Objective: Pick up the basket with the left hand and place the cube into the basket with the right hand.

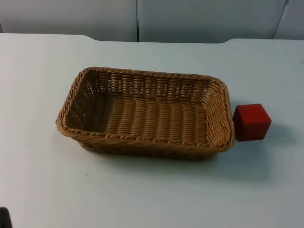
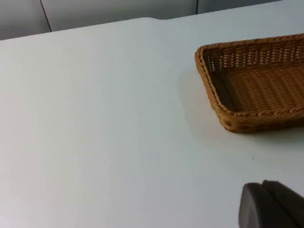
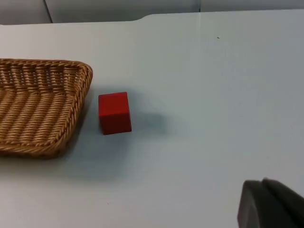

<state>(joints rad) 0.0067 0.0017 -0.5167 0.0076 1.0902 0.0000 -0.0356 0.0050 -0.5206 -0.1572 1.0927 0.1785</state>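
Wicker basket (image 1: 145,114) sits flat on the white table (image 1: 42,190), empty, well ahead of the left gripper (image 2: 273,204). Red cube (image 3: 114,113) rests just beside its right rim, ahead of the right gripper (image 3: 270,204). Finger state of either: cannot tell. Judgement: left should pinch the near left rim squarely, lifting level; right waits.

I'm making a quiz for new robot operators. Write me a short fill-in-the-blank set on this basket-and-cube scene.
1. The cube is coloured ____.
2. The wicker basket holds ____ objects.
3. The cube rests on the ____, outside the basket.
4. In the top view, the cube sits beside the basket's ____ end.

Missing words: red; no; table; right
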